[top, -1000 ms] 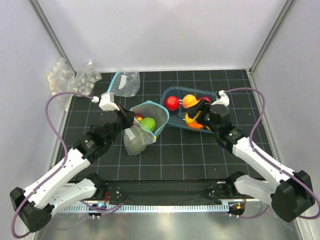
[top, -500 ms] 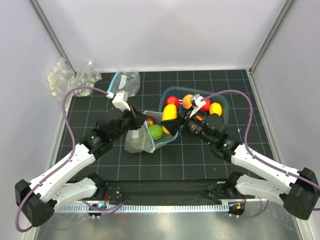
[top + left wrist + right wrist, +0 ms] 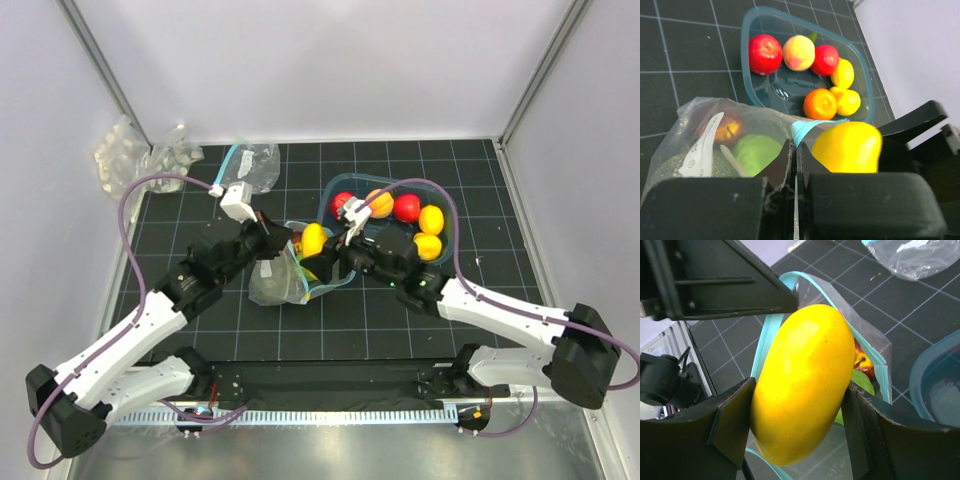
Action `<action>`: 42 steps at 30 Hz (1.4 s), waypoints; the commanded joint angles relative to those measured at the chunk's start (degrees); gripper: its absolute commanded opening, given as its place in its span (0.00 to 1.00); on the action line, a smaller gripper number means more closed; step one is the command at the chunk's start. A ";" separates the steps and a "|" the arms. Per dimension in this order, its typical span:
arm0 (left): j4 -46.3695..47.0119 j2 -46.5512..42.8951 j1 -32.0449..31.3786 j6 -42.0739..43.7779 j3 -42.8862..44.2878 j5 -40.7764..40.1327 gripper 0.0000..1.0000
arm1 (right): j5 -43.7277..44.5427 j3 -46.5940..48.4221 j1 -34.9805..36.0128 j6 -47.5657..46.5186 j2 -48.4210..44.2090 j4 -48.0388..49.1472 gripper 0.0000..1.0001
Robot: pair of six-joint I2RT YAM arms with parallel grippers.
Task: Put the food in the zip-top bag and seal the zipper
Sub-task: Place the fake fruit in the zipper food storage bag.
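The zip-top bag [image 3: 272,284] lies left of centre, mouth facing right. My left gripper [image 3: 274,240] is shut on the teal zipper [image 3: 805,127] at the rim and holds the mouth up. Inside the bag lie a green ball [image 3: 757,152] and a red-orange fruit [image 3: 727,127]. My right gripper [image 3: 318,246] is shut on a yellow mango [image 3: 802,380], gripped across its sides right at the bag's mouth [image 3: 765,340]. More food sits in the teal tray [image 3: 445,200]: red balls [image 3: 406,207], an orange one [image 3: 380,203] and yellow lemons [image 3: 431,218].
A second clear bag [image 3: 250,165] lies at the back, behind my left gripper. Packs of white lumps [image 3: 125,150] sit in the far left corner by the wall. White walls close in the mat on three sides.
My right arm lifted the yellow mango out of the tray and carried it left to the bag's mouth. My left gripper kept its hold on the rim, shifting slightly right.
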 commanded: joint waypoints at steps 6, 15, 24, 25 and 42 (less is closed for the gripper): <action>2.35 -4.34 0.19 0.00 -0.15 -4.73 0.00 | 4.88 9.17 1.31 -2.61 8.42 -4.53 0.37; 3.05 -0.39 0.11 -0.71 0.55 -1.92 0.00 | 13.23 15.33 1.40 -4.89 15.98 -5.25 0.39; 2.97 -1.35 0.11 0.17 0.82 -0.60 0.00 | 16.38 16.38 1.40 -5.25 19.84 -4.09 0.78; 2.97 -1.44 0.11 0.09 0.73 -0.95 0.00 | 16.83 17.17 1.40 -4.73 21.07 -6.62 0.81; -2.75 -1.97 0.19 -0.18 1.70 -12.81 0.00 | 18.23 12.69 1.40 0.63 10.80 -8.22 0.89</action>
